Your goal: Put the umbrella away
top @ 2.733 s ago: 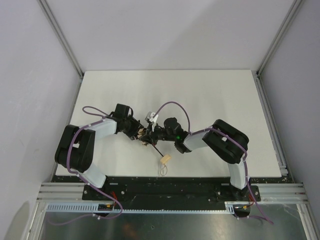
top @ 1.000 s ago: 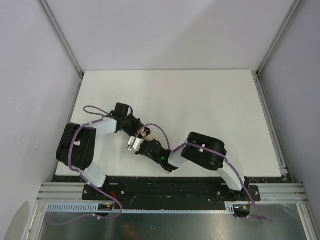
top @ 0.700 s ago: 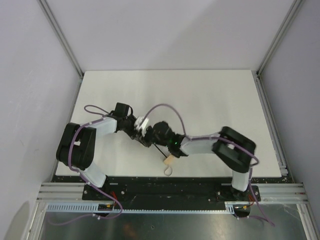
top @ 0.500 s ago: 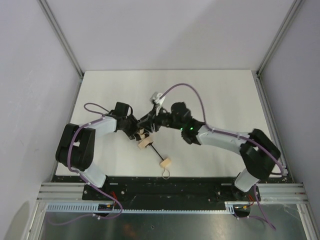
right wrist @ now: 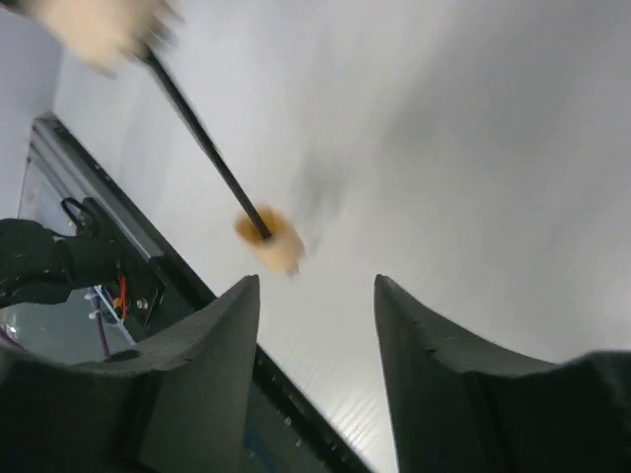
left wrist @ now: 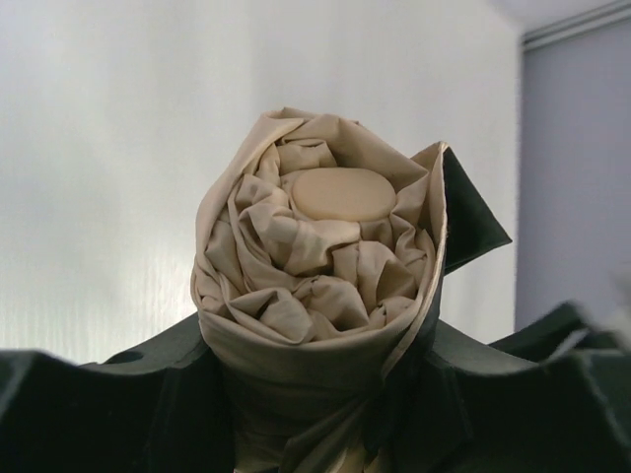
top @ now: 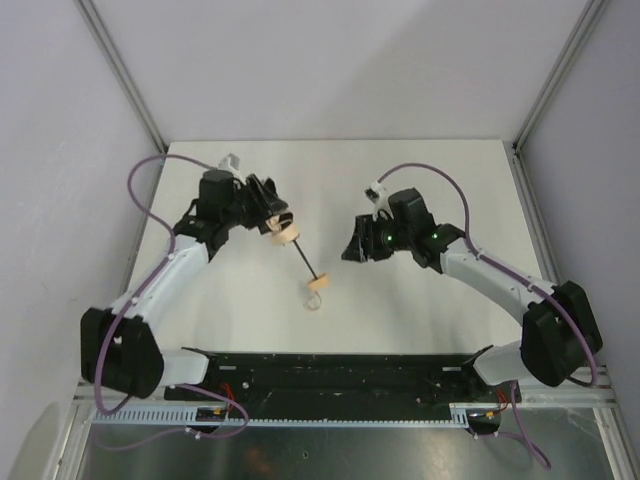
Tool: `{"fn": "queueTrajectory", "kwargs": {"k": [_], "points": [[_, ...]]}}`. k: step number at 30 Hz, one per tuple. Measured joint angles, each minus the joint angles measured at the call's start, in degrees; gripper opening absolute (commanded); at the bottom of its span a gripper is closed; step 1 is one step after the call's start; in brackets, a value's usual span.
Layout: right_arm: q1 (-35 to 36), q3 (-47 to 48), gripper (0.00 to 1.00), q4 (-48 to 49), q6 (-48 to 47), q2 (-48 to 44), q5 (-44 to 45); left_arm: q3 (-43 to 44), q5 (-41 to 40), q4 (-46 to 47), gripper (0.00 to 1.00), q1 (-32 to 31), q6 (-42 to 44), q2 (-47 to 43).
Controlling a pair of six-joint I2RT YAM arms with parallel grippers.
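The umbrella has its tan canopy [top: 283, 233] folded into a tight bundle. Its thin black shaft [top: 303, 262] slants toward the near edge and ends in the small wooden handle [top: 318, 284] with its wrist loop [top: 312, 301]. My left gripper [top: 268, 217] is shut on the canopy bundle, which fills the left wrist view [left wrist: 320, 266] between the dark fingers [left wrist: 118, 404]. My right gripper [top: 352, 249] is open and empty, to the right of the handle and apart from it. The right wrist view shows the shaft [right wrist: 202, 133] and the handle [right wrist: 268, 239], blurred, beyond the open fingers [right wrist: 212, 345].
The white table [top: 450, 190] is enclosed by grey walls with metal frame posts at the back corners. The black base rail [top: 330, 365] runs along the near edge, and it also shows in the right wrist view [right wrist: 118, 256].
My left arm has swung up and slightly back, carrying the umbrella by its canopy. My right gripper has drawn back to the right, away from the umbrella.
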Motion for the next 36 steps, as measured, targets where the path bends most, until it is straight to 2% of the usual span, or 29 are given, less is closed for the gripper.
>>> {"fn": "queueTrajectory", "kwargs": {"k": [2, 3, 5, 10, 17, 21, 27, 32, 36], "points": [[1.6, -1.4, 0.15, -5.9, 2.9, -1.8, 3.6, 1.4, -0.5, 2.2, 0.00, 0.0, 0.8, -2.8], [2.5, -2.3, 0.07, -7.5, 4.3, -2.6, 4.7, 1.8, -0.7, 3.4, 0.00, 0.0, 0.9, -4.0], [5.2, -5.3, 0.02, -9.2, 10.6, -4.5, 7.0, 2.1, -1.0, 5.1, 0.00, 0.0, 0.7, -5.8], [12.2, -10.9, 0.00, -8.5, 27.6, -5.6, 13.4, 2.1, -2.1, 8.3, 0.00, 0.0, -1.3, -7.1], [14.7, -10.3, 0.00, 2.3, 39.5, -0.4, 19.0, 1.3, -1.4, 11.9, 0.00, 0.0, -5.2, -7.3], [14.8, -2.1, 0.00, 5.0, 38.1, 8.2, 22.1, -1.4, 0.0, 13.4, 0.00, 0.0, -7.4, -8.4], [14.0, 16.5, 0.00, 6.7, 28.1, 16.8, 23.6, -6.8, 1.4, 15.8, 0.00, 0.0, -11.6, -9.8], [13.1, 20.5, 0.00, 4.0, 24.8, 19.5, 21.6, -7.9, 0.6, 19.3, 0.00, -0.2, -12.7, -10.6], [13.2, 16.8, 0.05, 2.6, 23.8, 18.1, 22.1, -7.9, 1.8, 17.1, 0.02, -0.8, -12.5, -8.6]]}}
